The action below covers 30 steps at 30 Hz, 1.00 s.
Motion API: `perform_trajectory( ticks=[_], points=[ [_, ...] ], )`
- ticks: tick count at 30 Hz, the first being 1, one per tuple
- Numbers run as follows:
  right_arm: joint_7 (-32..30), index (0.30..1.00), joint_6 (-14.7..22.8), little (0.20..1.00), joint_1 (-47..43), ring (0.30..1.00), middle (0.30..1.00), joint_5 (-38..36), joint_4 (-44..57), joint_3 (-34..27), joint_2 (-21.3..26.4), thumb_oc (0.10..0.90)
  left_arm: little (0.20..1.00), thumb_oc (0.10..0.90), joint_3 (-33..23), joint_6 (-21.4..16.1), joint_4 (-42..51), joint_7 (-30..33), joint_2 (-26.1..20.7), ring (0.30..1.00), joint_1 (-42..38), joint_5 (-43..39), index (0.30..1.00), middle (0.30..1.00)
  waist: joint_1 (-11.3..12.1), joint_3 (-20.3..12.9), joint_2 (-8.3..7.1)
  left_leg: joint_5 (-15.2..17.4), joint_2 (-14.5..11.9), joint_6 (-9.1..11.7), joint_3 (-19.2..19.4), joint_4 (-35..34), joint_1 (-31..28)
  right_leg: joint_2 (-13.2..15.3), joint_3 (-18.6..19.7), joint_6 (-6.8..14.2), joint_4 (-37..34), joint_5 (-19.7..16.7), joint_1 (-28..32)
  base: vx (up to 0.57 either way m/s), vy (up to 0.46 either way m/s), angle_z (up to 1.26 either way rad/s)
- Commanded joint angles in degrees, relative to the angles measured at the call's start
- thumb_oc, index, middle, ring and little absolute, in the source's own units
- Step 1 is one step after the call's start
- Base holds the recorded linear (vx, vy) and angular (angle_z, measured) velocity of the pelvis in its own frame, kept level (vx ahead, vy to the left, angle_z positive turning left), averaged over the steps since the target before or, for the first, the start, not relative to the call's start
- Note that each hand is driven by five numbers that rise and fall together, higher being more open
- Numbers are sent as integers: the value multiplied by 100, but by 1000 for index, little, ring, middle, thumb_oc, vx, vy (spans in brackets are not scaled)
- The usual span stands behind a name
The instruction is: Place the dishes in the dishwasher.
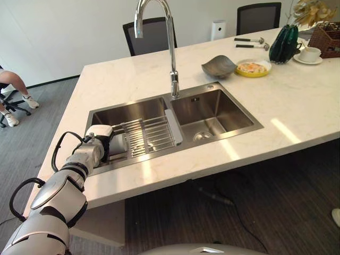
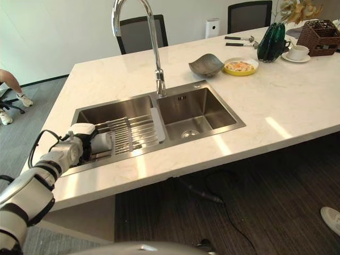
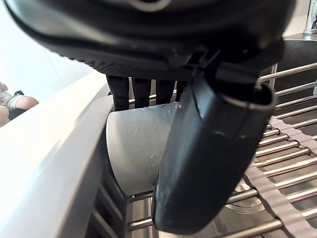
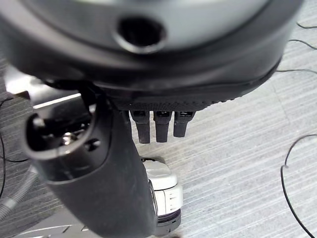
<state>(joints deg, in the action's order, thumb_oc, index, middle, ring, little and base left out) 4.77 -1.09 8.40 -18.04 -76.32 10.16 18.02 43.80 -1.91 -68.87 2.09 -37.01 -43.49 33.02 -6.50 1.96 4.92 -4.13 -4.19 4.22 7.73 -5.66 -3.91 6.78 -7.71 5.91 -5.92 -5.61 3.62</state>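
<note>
A pale grey cup [image 3: 136, 148] lies on its side at the near-left end of the wire rack [image 1: 151, 135] over the left sink basin. My left hand [image 1: 100, 139] is shut on it, thumb [image 3: 208, 163] across the front and fingers [image 3: 141, 91] behind. The cup [image 2: 103, 143] rests against the basin's left wall. A grey bowl [image 1: 219, 67] and a yellow plate [image 1: 253, 68] with food stand on the counter behind the sink. A white cup on a saucer [image 1: 309, 53] sits at the far right. My right hand [image 4: 99, 163] hangs open over the carpeted floor.
The tall faucet [image 1: 171, 48] rises between the basins; the right basin [image 1: 212, 114] holds nothing. A dark green vase [image 1: 284, 43] and a wicker basket [image 1: 326, 40] stand at the counter's far right. Chairs stand behind the counter; a seated person's legs [image 1: 10, 85] show at far left.
</note>
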Motion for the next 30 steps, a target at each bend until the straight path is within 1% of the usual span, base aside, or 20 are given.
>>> perform_trajectory(
  ticks=[1,7,9,10,11,12,13,15,16,17,18,19,21,22,24,25,27,28,29,30],
  points=[
    [49,900,80,900,-426,900,900,-44,-93,173,-27,800,300,400,-161,30,-462,8,-10,300,-843,-88,300,300,-14,367,-133,612,85,107,153,66,-292,285,-238,585,92,333,87,0,0,0],
    [44,900,96,900,-416,900,900,-46,-106,179,-27,800,300,400,-145,18,-396,54,-30,300,-855,-77,300,300,-5,371,-136,614,80,107,149,66,-303,280,-247,581,92,342,106,-3,-8,0],
    [36,900,196,900,-375,900,900,-125,-25,114,-13,800,300,400,-300,-89,431,723,-330,300,-1019,-308,300,300,113,385,-174,590,56,134,36,66,-312,250,-348,559,92,400,194,-44,-182,1],
    [6,900,264,900,-216,900,900,-444,336,-241,-173,800,300,400,-1505,-430,3405,1169,-1059,300,-76,-1485,300,300,399,396,-158,508,-11,178,-235,66,-374,159,-491,477,92,595,415,-41,-271,2],
    [-3,900,270,900,-208,900,900,-441,376,-269,-179,800,300,400,-1856,-485,3824,1162,-1009,300,199,-1838,300,300,446,391,-144,443,-21,187,-292,66,-354,138,-507,436,92,619,421,-436,-925,8],
    [101,900,233,900,-30,900,900,492,447,-167,83,800,300,400,-4479,-1564,7551,533,270,300,2617,-5237,300,300,1358,780,113,-636,-310,838,-1301,905,798,-113,-1673,-53,92,970,745,-478,-748,77],
    [99,900,231,900,-36,900,900,523,451,-184,118,800,300,400,-4535,-1565,7574,526,326,300,2652,-5256,300,300,1318,768,114,-689,-365,814,-1154,822,868,-82,-1802,-52,92,968,689,-519,-757,159],
    [88,900,259,900,-71,900,900,575,475,-203,177,800,300,400,-4655,-1577,7668,511,345,300,2793,-5149,300,300,1322,740,66,-726,-593,789,-468,672,870,7,-2183,-28,92,969,637,-141,-86,244],
    [78,900,265,900,-102,900,900,587,494,-177,178,800,300,400,-4717,-1598,7731,518,359,300,2842,-5126,300,300,1321,725,44,-748,-660,791,-263,737,873,29,-2280,-29,92,960,616,-181,-93,291],
    [70,900,278,900,-208,900,900,537,535,-132,157,800,300,400,-4771,-1651,7799,555,409,300,2897,-5134,300,300,1317,702,-9,-548,-658,738,-48,1023,767,72,-2410,-54,92,902,553,-139,-69,264],
    [70,900,278,900,-210,900,900,536,534,-129,157,800,300,400,-4774,-1650,7802,556,408,300,2900,-5134,300,300,1312,704,-9,-534,-659,738,-53,1044,775,72,-2413,-53,92,904,557,-75,-96,164],
    [74,900,271,900,-244,900,900,518,548,-101,129,800,300,400,-4814,-1671,7815,610,460,300,2903,-5131,300,300,1304,668,-49,-328,-648,783,-37,1155,635,46,-2374,-47,92,985,574,-19,-65,59],
    [66,900,282,900,-296,900,900,455,595,-57,94,800,300,400,-4863,-1723,7798,747,515,300,2830,-5089,300,300,1215,615,-116,32,-641,749,331,1460,341,71,-2551,-67,92,938,523,-93,-52,47],
    [65,900,282,900,-298,900,900,453,595,-53,91,800,300,400,-4861,-1726,7792,755,511,300,2827,-5084,300,300,1212,623,-114,60,-647,749,329,1488,342,69,-2552,-63,92,943,534,-114,-14,69],
    [49,900,302,900,-273,900,900,297,670,-154,52,800,300,400,-4936,-1758,7814,809,540,300,2776,-5101,300,300,999,509,-151,326,-760,746,959,1618,-130,168,-3043,-75,117,859,451,-195,66,80],
    [36,900,305,900,-274,900,900,247,683,-204,38,800,300,400,-4936,-1777,7832,812,548,300,2769,-5111,300,300,931,475,-154,365,-798,747,1122,1641,-253,222,-3212,-80,133,812,411,-176,91,119],
    [34,900,304,900,-272,900,900,245,685,-201,40,800,300,400,-4938,-1776,7835,812,549,300,2775,-5112,300,300,905,476,-150,371,-798,746,1098,1644,-248,221,-3239,-71,131,809,426,-100,101,123],
    [31,900,310,900,-199,900,900,194,720,-312,15,800,300,400,-4968,-1762,7880,766,516,300,2880,-5083,300,300,786,358,-86,434,-765,762,1191,1450,-518,324,-3572,-57,164,672,314,-132,155,89],
    [30,900,309,900,-191,900,900,194,723,-308,18,800,300,400,-4972,-1759,7887,766,519,300,2892,-5083,300,300,763,353,-85,426,-760,759,1171,1436,-518,327,-3593,-50,161,668,324,-213,332,124],
    [42,900,324,900,-93,900,900,217,706,-366,-32,800,300,400,-4976,-1708,7963,706,521,300,3069,-5010,300,300,712,308,-74,386,-794,726,1169,1251,-538,457,-3794,-1,223,510,305,-79,178,108]
  ],
)
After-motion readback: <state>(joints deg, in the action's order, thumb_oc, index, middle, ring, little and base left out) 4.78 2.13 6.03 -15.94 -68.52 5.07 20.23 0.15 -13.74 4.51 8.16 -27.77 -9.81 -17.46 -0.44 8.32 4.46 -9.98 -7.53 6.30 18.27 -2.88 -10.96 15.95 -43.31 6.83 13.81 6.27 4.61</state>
